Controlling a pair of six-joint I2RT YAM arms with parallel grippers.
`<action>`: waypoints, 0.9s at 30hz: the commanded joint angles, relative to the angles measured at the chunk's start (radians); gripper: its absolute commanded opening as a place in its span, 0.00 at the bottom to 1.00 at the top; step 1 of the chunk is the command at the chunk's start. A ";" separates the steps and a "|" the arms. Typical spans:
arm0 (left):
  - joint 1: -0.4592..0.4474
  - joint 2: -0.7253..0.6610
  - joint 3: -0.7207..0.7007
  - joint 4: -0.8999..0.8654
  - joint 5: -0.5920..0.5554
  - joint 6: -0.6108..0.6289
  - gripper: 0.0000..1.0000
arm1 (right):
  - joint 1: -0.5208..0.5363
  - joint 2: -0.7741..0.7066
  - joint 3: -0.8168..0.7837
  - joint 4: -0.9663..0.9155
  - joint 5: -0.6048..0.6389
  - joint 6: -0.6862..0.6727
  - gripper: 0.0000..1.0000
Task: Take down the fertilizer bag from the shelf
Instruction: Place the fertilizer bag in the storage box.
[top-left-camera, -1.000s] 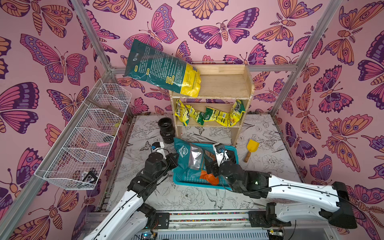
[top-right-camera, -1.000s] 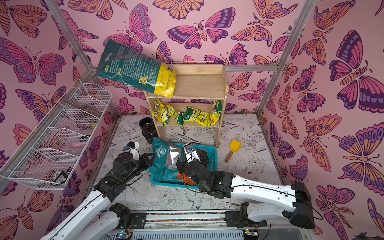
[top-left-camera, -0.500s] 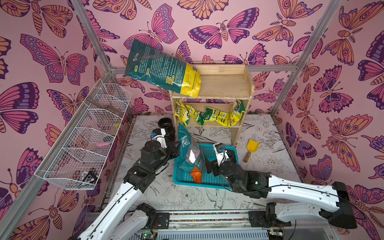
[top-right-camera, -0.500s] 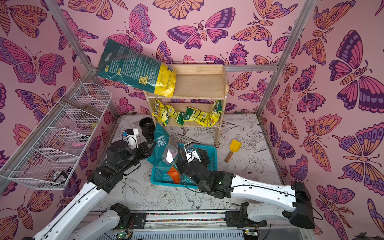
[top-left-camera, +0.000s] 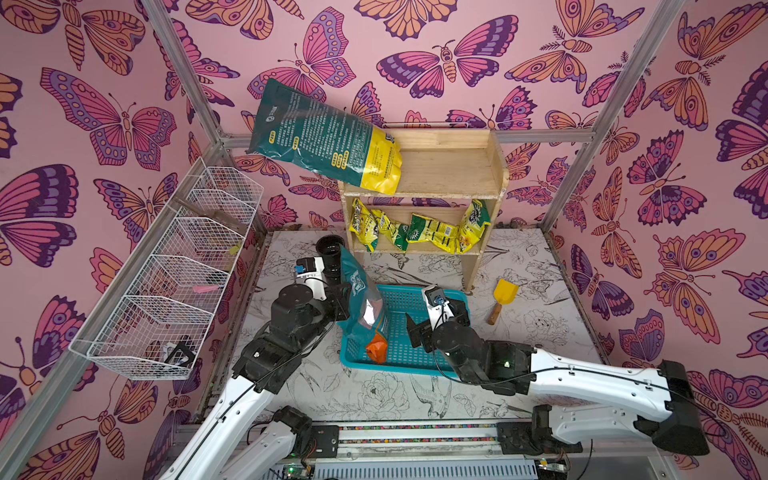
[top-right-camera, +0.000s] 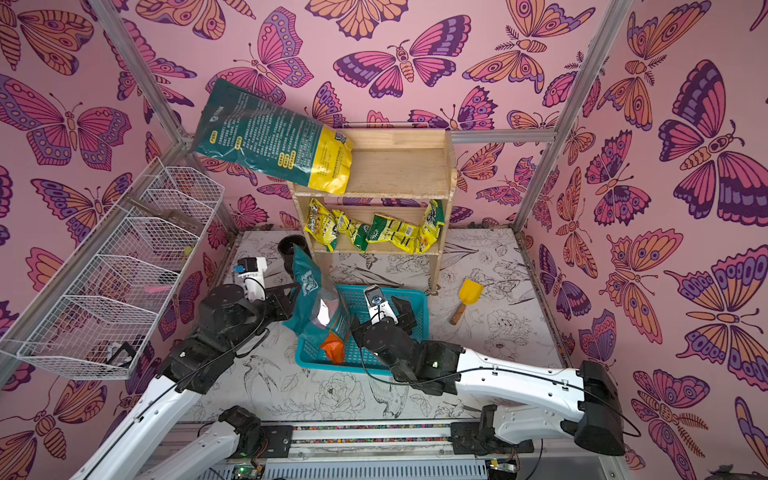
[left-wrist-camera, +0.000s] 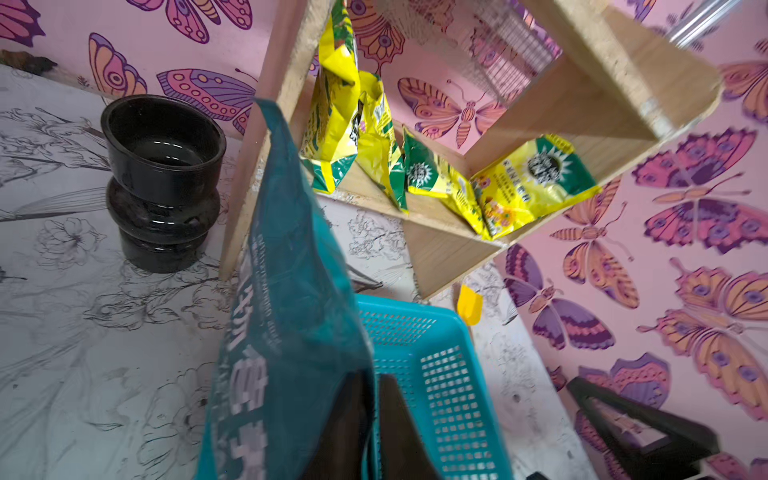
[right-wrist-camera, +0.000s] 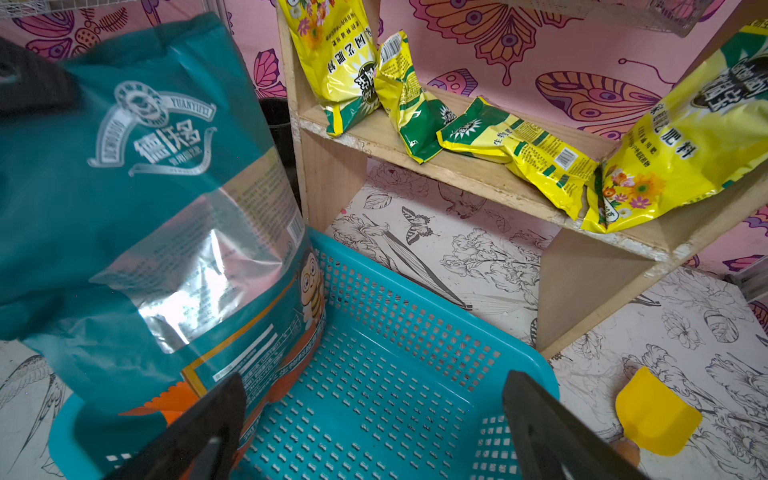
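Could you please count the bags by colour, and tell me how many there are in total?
Yellow-and-green bags, on the lower tier of the shelf: 4
Dark green bag, its yellow end resting on the shelf top: 1
Teal bag, its lower end in the teal basket: 1
Total: 6

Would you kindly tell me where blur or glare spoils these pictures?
In the left wrist view the teal bag is smeared, its print unreadable, while the black pot is sharp with small highlights. In the right wrist view the bag's silver window glares. Both top views are crisp.
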 joint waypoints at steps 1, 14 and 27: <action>0.009 -0.041 -0.011 0.079 -0.018 0.007 0.55 | -0.007 0.002 0.036 0.013 0.004 -0.013 0.99; 0.011 -0.032 0.082 0.069 -0.070 0.029 1.00 | -0.014 -0.006 0.039 0.007 0.038 -0.041 0.99; 0.010 0.166 0.304 0.358 -0.184 0.208 1.00 | -0.101 -0.020 0.058 -0.040 -0.011 -0.051 0.99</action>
